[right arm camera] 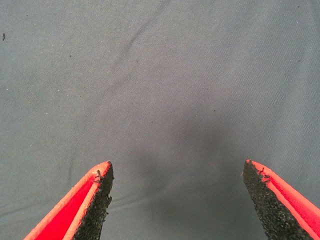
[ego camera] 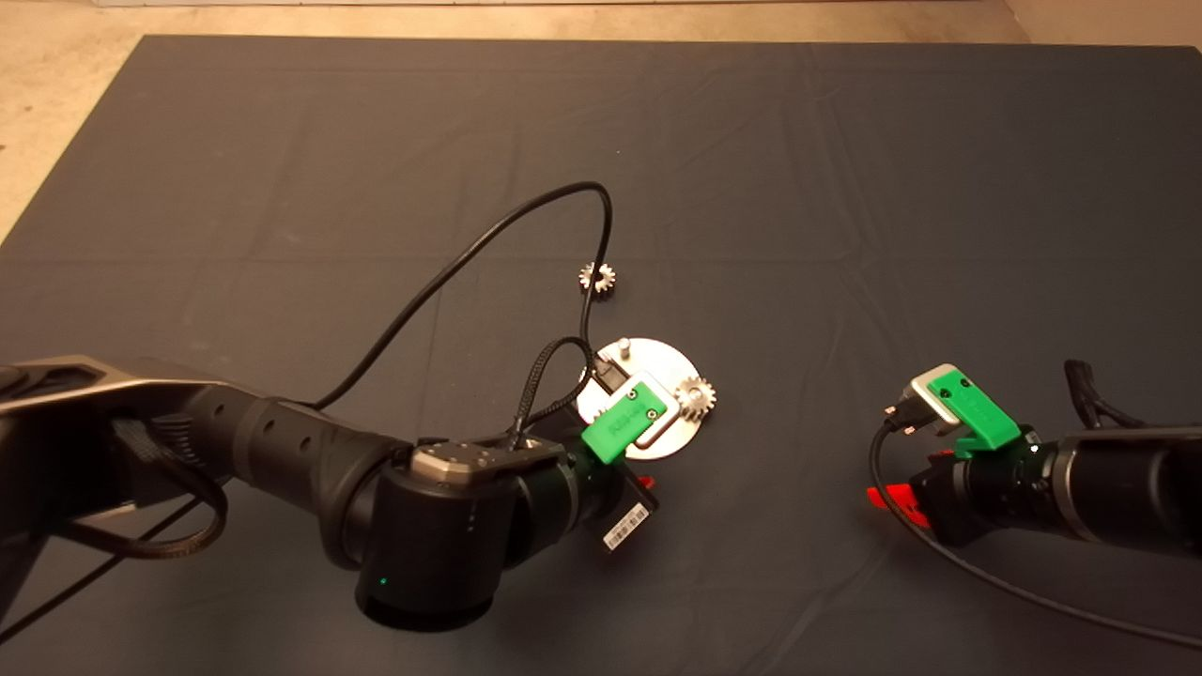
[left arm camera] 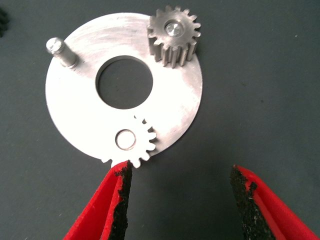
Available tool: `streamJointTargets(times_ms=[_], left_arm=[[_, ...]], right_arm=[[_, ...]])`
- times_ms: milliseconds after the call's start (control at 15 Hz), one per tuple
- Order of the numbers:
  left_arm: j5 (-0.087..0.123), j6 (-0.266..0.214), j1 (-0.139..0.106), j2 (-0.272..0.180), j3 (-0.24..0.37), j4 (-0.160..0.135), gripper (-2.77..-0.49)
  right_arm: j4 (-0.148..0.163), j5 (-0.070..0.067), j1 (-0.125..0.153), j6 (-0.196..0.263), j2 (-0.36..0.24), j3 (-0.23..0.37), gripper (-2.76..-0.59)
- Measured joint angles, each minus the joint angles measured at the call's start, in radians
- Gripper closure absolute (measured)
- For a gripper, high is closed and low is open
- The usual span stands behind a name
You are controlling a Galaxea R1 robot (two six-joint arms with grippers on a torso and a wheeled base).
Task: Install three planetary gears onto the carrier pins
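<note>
The left gripper (left arm camera: 177, 172) hangs over the disc (ego camera: 657, 371) at mid-mat, its red fingers part open and grasping nothing; one pad (left arm camera: 121, 200) sits just beside the teeth of the nearest gear (left arm camera: 134, 142). That gear lies seated on a pin at the disc's 6 o'clock edge in the wrist view, the pin end flush in its bore. A second gear (left arm camera: 173, 35) sits on the pin at about 1 o'clock, standing taller, with the pin tip showing in its centre. The third pin (left arm camera: 61, 51), at 10 o'clock, stands bare. The third gear (ego camera: 597, 277) lies flat on the mat (ego camera: 845, 188), off the disc toward 11 o'clock in the head view, near a looping black cable (ego camera: 488, 244). The right gripper (right arm camera: 177, 187) waits at 4 o'clock on the mat, well apart from the disc, fingers released over bare cloth.
</note>
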Motion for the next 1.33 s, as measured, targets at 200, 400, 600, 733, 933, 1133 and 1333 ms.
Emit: streamJointTargets(times_ms=[200,400,600,733,933,1133,1333], left_arm=[[0.002,-0.003,-0.045,-0.053,0.007,-0.051,-1.46],[0.0,-0.002,-0.12,-0.152,0.025,-0.083,-1.46],[0.007,0.028,-0.186,-0.246,0.025,-0.12,-1.46],[0.001,0.066,-0.202,-0.271,0.016,-0.161,-1.46],[-0.039,0.086,-0.219,-0.288,-0.05,-0.167,-1.46],[-0.213,0.104,-0.219,-0.286,-0.134,-0.179,-1.46],[-0.318,0.124,-0.222,-0.222,-0.255,-0.18,-1.46]], right_arm=[[0.0,0.0,-0.011,-0.009,-0.009,0.0,-1.92],[0.0,0.0,-0.011,-0.05,-0.043,0.0,-1.92],[0.0,0.0,-0.011,-0.078,-0.083,0.0,-1.92],[-0.001,0.02,-0.012,-0.082,-0.113,0.0,-1.92],[-0.001,0.093,-0.034,-0.091,-0.199,0.0,-1.92],[-0.002,0.105,-0.067,-0.105,-0.24,0.0,-1.92],[-0.002,0.135,-0.1,-0.112,-0.252,0.0,-1.92]])
